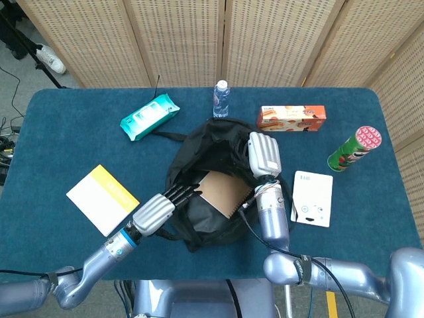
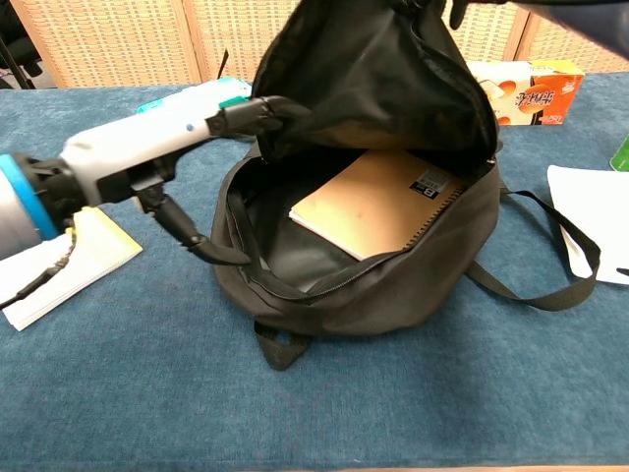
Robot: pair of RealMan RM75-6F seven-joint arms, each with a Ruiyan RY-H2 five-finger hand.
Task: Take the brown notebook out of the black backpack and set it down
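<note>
blue cloth table (image 1: 59, 146), woven screen (image 1: 185, 40) behind

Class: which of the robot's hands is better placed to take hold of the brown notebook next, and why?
Left. The left hand reaches into the black backpack opening, fingers near the brown notebook, holding nothing. The right hand is busy holding the flap up.

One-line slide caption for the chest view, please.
Right hand lifts the black backpack flap while left hand reaches toward the brown notebook inside.
</note>
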